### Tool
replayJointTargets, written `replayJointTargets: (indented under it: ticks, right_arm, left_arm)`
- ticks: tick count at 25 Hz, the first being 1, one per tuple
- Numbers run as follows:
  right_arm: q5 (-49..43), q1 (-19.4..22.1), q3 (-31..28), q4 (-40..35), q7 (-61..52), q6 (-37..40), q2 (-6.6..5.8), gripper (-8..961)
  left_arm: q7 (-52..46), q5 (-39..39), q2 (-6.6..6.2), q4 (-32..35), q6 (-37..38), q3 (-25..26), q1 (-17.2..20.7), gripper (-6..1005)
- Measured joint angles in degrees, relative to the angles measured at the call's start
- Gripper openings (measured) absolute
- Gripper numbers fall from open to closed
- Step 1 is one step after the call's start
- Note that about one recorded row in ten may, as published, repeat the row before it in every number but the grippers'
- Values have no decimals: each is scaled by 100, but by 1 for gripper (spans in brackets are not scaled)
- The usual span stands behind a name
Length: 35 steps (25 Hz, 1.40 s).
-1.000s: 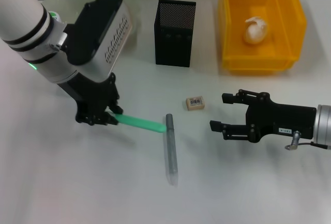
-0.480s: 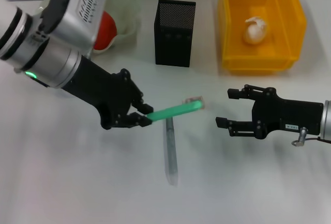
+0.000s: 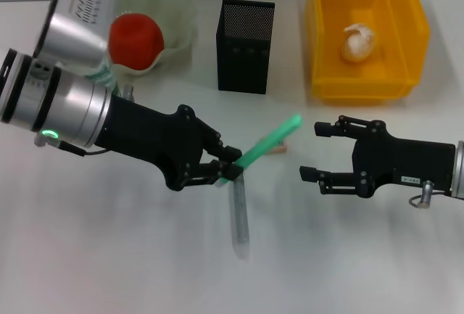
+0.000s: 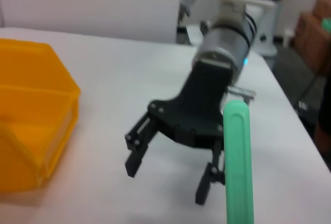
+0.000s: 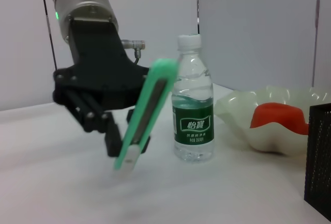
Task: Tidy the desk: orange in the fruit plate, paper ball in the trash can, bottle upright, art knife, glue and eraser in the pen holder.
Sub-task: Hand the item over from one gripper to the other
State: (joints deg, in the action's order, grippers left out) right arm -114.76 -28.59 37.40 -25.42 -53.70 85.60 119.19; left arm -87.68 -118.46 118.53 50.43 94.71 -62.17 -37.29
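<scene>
My left gripper point(image 3: 226, 173) is shut on one end of the green art knife point(image 3: 264, 147), held above the table and slanting toward the back right. In the right wrist view the art knife point(image 5: 145, 113) hangs in the black fingers point(image 5: 110, 142). Under it lie the grey glue stick point(image 3: 238, 216) and the eraser point(image 3: 278, 149), the eraser partly hidden by the knife. Right gripper point(image 3: 313, 151) hovers open to the right of them. The orange point(image 3: 135, 40) rests in the fruit plate point(image 3: 183, 11). A paper ball point(image 3: 358, 43) lies in the trash can point(image 3: 319, 46). The bottle point(image 5: 194, 113) stands upright.
The black mesh pen holder point(image 3: 245, 36) stands at the back centre, between the plate and the yellow bin. The left wrist view shows the right gripper point(image 4: 166, 182) farther off, past the knife point(image 4: 238, 167).
My left gripper has lifted the art knife off the table and carried it right, and its free end now points to the back right. The orange is uncovered. The right gripper barely moved.
</scene>
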Motion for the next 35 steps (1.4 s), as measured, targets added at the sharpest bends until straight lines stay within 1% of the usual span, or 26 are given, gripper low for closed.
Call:
replayJointTargets:
  ticks: [2, 3, 5, 10, 14, 23, 29, 35]
  right_arm:
    - [21, 44, -6, 18, 173, 48, 7, 824]
    - [21, 44, -6, 18, 173, 48, 7, 824]
    - [107, 105, -3, 24, 353, 76, 8, 824]
    - [431, 265, -18, 36, 852, 229, 12, 824]
    - [598, 354, -22, 37, 1299, 340, 11, 824]
    - [604, 364, -23, 17, 1804, 429, -6, 824]
    - [604, 372, -35, 10, 2024, 477, -2, 824]
    - [610, 380, -76, 21, 2257, 514, 9, 824]
  left_arm:
    - [48, 287, 1, -456, -48, 244, -46, 170]
    - [48, 287, 1, -456, -48, 244, -46, 170]
    - [175, 503, 0, -683, -74, 311, -28, 170]
    - [438, 904, 12, -1030, -158, 312, 77, 169]
    - [549, 1086, 15, -1392, -316, 307, 54, 169]
    - [641, 1316, 27, -1543, -381, 282, 45, 167]
    - [494, 1589, 12, -1797, -393, 294, 34, 167]
    - [389, 1693, 39, -1933, -390, 267, 52, 166]
